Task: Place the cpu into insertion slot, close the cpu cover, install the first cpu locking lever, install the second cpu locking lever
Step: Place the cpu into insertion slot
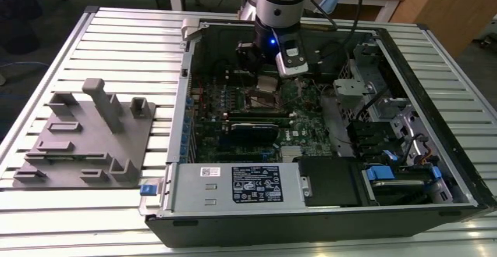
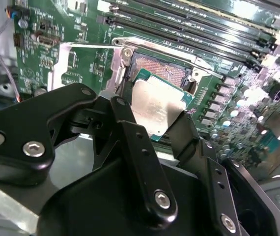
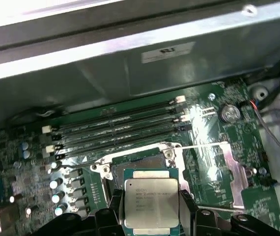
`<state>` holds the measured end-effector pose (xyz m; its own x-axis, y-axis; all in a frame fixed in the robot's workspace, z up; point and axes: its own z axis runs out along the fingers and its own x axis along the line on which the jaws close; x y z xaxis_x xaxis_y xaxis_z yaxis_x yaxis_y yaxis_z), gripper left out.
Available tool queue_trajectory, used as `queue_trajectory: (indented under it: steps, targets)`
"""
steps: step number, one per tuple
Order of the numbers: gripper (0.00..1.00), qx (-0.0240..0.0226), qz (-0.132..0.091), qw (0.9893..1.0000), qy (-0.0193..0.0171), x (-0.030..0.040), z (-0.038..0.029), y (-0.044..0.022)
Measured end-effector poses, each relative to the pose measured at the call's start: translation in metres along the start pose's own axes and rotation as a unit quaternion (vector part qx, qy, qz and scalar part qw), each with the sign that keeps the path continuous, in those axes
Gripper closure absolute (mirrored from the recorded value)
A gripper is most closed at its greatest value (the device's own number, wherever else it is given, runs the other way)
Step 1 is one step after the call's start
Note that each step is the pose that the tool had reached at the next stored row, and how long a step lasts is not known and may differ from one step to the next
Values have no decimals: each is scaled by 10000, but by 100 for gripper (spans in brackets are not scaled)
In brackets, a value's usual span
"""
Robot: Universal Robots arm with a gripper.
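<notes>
cpu (image 3: 150,200): a flat square chip with a dull silver top and a green edge. It is clamped by two opposite sides and hangs right over the socket, inside the open computer.
gripper (image 2: 155,129): closed on the cpu. Its black fingers (image 3: 113,210) press against the chip's two sides and are only as far apart as the chip is wide.
insertion slot (image 2: 163,69): a square socket with a silver rim on the green board. Its dark centre lies bare past the chip's far edge. Whether the chip touches the socket I cannot tell.
cpu cover (image 3: 232,171): a silver frame plate swung open and lying flat on the board just beside the socket, with green board showing through its window.
lever (image 3: 204,146): a thin silver rod running along the cover's edge, away from the socket.
memory slots (image 3: 115,127): long dark rows just beyond the socket, lying parallel to one another.
motherboard (image 3: 206,120): green, with a round coin battery (image 3: 230,113) near the cover.
case (image 1: 439,100): a black tower lying on its side and open on top. The arm reaches down into its far half.
fixture tray (image 1: 85,143): grey, well apart from the case at the exterior view's left, on a slatted metal table (image 1: 124,36).
</notes>
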<state>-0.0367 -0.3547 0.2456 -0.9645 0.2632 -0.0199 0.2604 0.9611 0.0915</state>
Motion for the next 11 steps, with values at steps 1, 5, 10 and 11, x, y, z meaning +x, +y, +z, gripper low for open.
queue_trajectory:
  steps: [1, 5, 10, 11]
  targets:
    - [46, 0, 19, 10000, -1, 0, 0, 0]
    - [46, 1, 21, 10000, -2, 0, 0, 0]
    - [46, 1, 83, 10000, -8, 0, 0, 0]
    - [46, 2, 138, 9999, -13, 0, 1, 0]
